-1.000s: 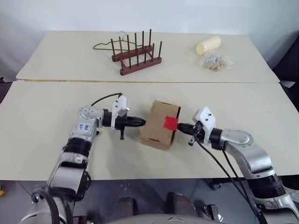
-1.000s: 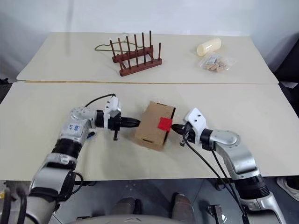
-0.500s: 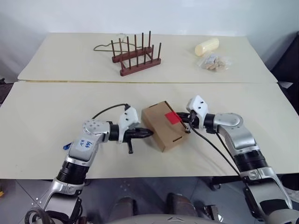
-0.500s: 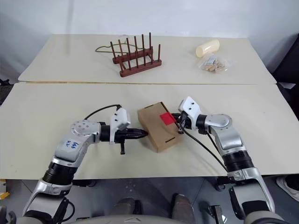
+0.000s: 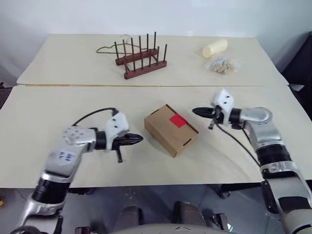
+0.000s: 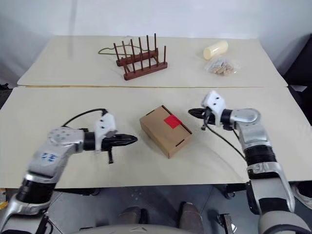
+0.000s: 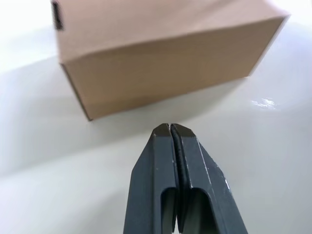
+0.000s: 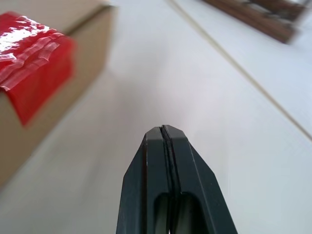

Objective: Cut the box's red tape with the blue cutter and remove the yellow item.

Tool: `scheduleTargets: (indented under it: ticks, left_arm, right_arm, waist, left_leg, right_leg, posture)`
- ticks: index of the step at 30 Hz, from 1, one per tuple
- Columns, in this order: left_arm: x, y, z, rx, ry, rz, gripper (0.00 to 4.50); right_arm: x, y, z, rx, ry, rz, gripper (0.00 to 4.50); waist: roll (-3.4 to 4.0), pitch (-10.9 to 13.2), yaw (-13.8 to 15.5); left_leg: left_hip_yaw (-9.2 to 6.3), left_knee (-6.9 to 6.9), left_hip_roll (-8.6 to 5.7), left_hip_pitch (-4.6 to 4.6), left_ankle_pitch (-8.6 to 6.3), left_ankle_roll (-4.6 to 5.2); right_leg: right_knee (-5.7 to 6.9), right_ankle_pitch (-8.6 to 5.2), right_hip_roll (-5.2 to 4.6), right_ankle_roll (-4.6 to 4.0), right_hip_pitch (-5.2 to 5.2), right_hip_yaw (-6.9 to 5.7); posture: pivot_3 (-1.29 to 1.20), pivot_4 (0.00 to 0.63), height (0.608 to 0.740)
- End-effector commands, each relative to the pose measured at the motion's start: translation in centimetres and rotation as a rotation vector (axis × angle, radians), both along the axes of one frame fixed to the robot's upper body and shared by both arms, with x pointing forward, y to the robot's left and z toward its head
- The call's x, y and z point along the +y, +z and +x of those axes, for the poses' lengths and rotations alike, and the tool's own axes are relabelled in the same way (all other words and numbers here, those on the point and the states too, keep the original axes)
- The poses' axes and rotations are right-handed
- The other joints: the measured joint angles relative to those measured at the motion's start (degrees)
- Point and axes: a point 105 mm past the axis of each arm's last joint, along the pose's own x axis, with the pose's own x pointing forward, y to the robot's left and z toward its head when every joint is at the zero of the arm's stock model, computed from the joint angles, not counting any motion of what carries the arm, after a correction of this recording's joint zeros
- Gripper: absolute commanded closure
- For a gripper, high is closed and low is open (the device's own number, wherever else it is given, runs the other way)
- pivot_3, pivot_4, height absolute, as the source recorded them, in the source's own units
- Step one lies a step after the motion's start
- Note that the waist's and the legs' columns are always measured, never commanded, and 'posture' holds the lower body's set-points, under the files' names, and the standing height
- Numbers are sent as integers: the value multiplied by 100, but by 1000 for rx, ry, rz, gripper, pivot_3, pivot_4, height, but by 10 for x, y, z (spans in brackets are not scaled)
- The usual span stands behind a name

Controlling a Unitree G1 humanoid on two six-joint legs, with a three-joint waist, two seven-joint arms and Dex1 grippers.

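The brown cardboard box (image 5: pixel 170 130) lies flat and closed at the middle of the near table, turned at an angle. The red tape (image 5: pixel 178 120) sits on its top edge toward the right. My left gripper (image 5: pixel 139 138) is shut and points at the box's left side from a short gap away; in the left wrist view the box (image 7: pixel 161 63) stands just beyond the joined fingertips (image 7: pixel 168 129). My right gripper (image 5: pixel 195 111) is shut too, a little right of the tape (image 8: pixel 34 83), touching nothing. The blue cutter and the yellow item are hidden.
On the far table stand a wooden peg rack (image 5: pixel 141 61) with a green clothes hanger behind it, a pale cream cylinder (image 5: pixel 215 48) and a clear bag of small pieces (image 5: pixel 223 65). A seam (image 5: pixel 146 86) divides the two tables.
Both grippers have drawn away from the box, the left one leftward and back, the right one rightward. The box, pressed between them before, now rests flat and turned.
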Motion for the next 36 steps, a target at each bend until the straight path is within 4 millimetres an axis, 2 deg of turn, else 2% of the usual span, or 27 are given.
scheduleTargets:
  ticks: [1,3,4,6,8,9,11,12,13,17,19,20,21,24,28,30,32,36]
  left_arm:
    - [53,40,-19,-156,142,-40,3572]
    - [85,36,-30,-185,230,-7,2952]
    - [109,30,-40,-173,306,-3,2644]
    - [143,17,-57,-134,407,15,2030]
    - [190,3,-82,-76,562,56,1398]
    - [215,3,-95,-76,644,65,1075]
    - [245,5,-112,-66,735,100,473]
    - [256,5,-119,-55,760,114,171]
    - [266,4,-126,-37,780,131,58]
    - [300,0,-149,29,857,166,58]
    - [304,-1,-150,45,850,165,58]
    - [296,1,-143,40,807,125,58]
    - [285,3,-136,47,761,67,58]
    - [256,4,-116,41,638,37,58]
    - [196,-12,-80,47,412,41,58]
    - [180,-23,-65,50,355,47,58]
    - [173,-31,-54,47,329,77,58]
    - [174,-47,-37,52,336,118,58]
  right_arm:
    - [-15,40,-24,-63,103,187,3632]
    - [-9,42,-36,-64,161,178,2955]
    - [0,44,-45,-73,197,193,2617]
    - [13,46,-58,-83,241,206,1913]
    - [30,49,-72,-121,264,252,1197]
    - [42,46,-87,-126,330,255,866]
    - [58,43,-109,-82,438,277,206]
    - [63,43,-118,-52,484,296,0]
    - [67,44,-124,-51,515,304,0]
    - [77,50,-133,-125,570,284,0]
    - [80,53,-137,-184,599,245,0]
    - [77,55,-134,-208,578,229,0]
    - [72,58,-129,-238,545,224,0]
    - [61,60,-121,-249,487,214,0]
    - [57,44,-138,-171,538,141,0]
    - [55,38,-146,-141,568,114,0]
    - [53,39,-148,-135,564,115,0]
    - [49,36,-154,-112,557,104,0]
  waist:
    - [10,6,-30]
    - [14,7,-59]
    - [18,5,-88]
    - [20,4,-117]
    - [22,5,-115]
    - [21,5,-104]
    - [21,6,-88]
    - [20,6,-58]
    - [20,5,-24]
    - [14,1,56]
    - [11,-1,45]
    - [11,-1,41]
    - [11,-1,42]
    - [7,-3,55]
    - [9,-2,54]
    - [12,0,48]
    - [11,0,6]
    - [11,-1,-85]
  left_leg:
    - [-2,0,7,0,-2,-4]
    - [2,-1,25,4,-8,-14]
    - [10,-1,29,6,-10,-17]
    - [15,-7,40,18,-18,-30]
    - [29,-10,46,25,-21,-35]
    - [34,-11,49,27,-23,-38]
    - [31,-11,55,25,-28,-45]
    - [30,-11,54,24,-29,-44]
    - [28,-9,52,23,-31,-40]
    - [21,-2,51,34,-41,-23]
    - [20,-3,53,33,-46,-28]
    - [20,-4,53,33,-49,-28]
    - [22,-4,53,32,-51,-29]
    - [51,-4,54,31,-53,-28]
    - [63,-4,52,31,-58,-23]
    - [68,-5,52,32,-62,-25]
    - [77,-5,55,35,-63,-27]
    - [95,-4,58,43,-64,-27]
  right_leg:
    - [0,-1,6,-2,0,-1]
    - [-3,-6,24,-11,2,-6]
    - [-3,-8,28,-15,2,-7]
    - [-1,-13,34,-25,1,-5]
    - [11,-19,38,-36,-4,-6]
    - [18,-22,40,-41,-8,-5]
    - [24,-27,45,-49,-14,-8]
    - [26,-27,44,-50,-15,-8]
    - [27,-27,41,-50,-14,-8]
    - [28,-26,24,-50,-12,-5]
    - [33,-26,28,-51,-22,-7]
    - [39,-26,27,-51,-27,-7]
    - [44,-26,28,-51,-32,-8]
    - [52,-26,26,-52,-33,-8]
    - [52,-26,22,-52,-33,-6]
    - [51,-26,29,-52,-33,-7]
    - [50,-26,34,-52,-34,-10]
    - [50,-26,34,-52,-38,-10]
  posture:
    - [0,150,740]
    - [0,150,740]
    - [0,150,740]
    - [0,150,740]
    - [0,150,740]
    - [0,150,740]
    - [0,150,740]
    - [0,150,740]
    - [0,150,740]
    - [0,150,740]
    - [0,150,740]
    - [0,150,740]
    - [0,150,740]
    - [0,150,740]
    - [0,150,740]
    - [0,150,740]
    - [0,150,740]
    - [0,150,740]
